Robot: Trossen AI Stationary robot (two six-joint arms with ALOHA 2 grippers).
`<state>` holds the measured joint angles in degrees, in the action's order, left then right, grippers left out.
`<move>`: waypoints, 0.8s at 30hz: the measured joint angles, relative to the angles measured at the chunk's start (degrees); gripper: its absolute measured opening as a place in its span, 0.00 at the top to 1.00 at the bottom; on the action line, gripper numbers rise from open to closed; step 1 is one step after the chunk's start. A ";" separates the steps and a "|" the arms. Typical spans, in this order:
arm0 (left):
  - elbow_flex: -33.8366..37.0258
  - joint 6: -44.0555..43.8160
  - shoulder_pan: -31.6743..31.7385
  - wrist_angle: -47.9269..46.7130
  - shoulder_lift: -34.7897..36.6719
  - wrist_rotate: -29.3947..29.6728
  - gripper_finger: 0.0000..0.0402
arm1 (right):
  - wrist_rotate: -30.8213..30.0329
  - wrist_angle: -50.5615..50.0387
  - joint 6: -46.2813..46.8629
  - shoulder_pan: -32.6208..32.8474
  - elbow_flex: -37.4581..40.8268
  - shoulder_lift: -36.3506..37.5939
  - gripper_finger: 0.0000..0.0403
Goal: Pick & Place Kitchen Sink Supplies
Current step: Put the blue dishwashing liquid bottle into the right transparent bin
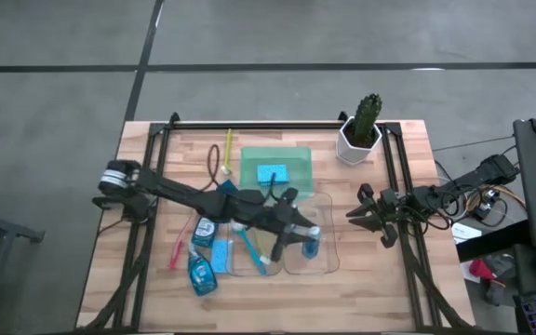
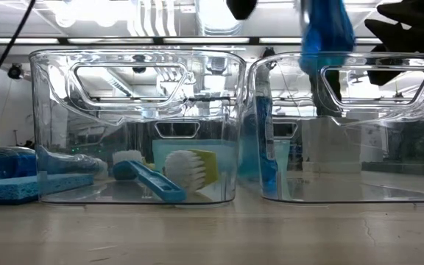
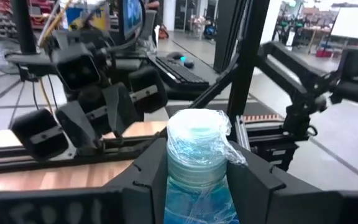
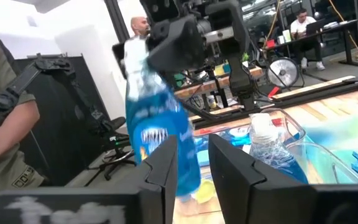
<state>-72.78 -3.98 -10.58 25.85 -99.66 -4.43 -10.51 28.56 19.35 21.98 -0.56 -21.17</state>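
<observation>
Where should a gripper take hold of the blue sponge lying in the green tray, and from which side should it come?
Probably from straight above. The blue sponge lies flat inside the green tray, whose rim would likely hinder a sideways approach. Pinch its two long edges near the middle, so the fingers span the narrower width and the soft rectangle stays balanced.

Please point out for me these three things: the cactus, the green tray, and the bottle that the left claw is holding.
cactus (image 1: 370, 110): high view, on its green stem.
green tray (image 1: 298, 158): high view, on a bare part near its right edge.
bottle (image 3: 194, 146): left wrist view, on its wrapped cap.
</observation>
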 joint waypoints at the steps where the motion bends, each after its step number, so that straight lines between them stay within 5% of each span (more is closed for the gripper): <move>1: -0.68 0.03 0.21 -0.03 -0.91 -0.06 0.67 | -0.02 -0.05 0.03 -0.01 0.00 0.00 0.78; 24: -1.99 0.96 7.22 0.49 -8.38 -2.37 0.66 | -0.02 -0.07 0.07 -0.02 0.00 -0.04 0.83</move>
<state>-74.76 -3.02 -3.37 26.34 -108.03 -6.80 -10.52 28.49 19.42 21.96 -0.56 -21.21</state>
